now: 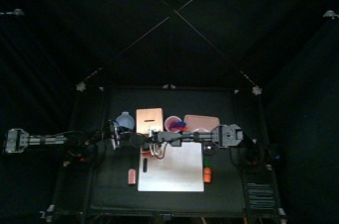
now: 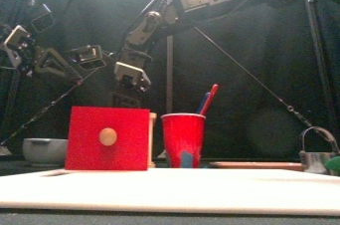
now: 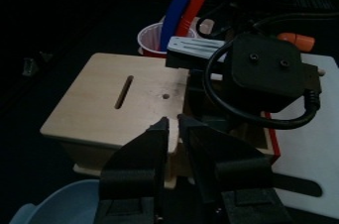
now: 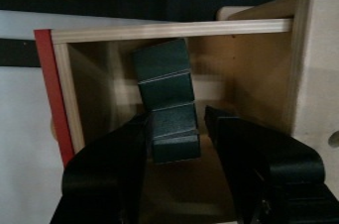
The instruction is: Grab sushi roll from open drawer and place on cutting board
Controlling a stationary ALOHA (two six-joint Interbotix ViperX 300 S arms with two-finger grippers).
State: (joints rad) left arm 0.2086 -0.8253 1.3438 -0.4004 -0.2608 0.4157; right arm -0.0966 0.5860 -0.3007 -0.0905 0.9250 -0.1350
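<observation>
Straddling the sushi roll [image 4: 169, 99] inside the drawer [image 4: 79, 119], right tool [image 4: 179, 139] wide.

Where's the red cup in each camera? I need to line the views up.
Top: red cup at mid-table, just behind the cutting board.
Front: centre, behind the board.
Left wrist: beyond the wooden box, cup at.
Right wrist: not in it.
Shared landmark: the white cutting board.

The sushi roll [image 4: 169, 99] lies in the drawer [image 4: 79, 119] beside the cutting board [image 4: 20, 119].
</observation>
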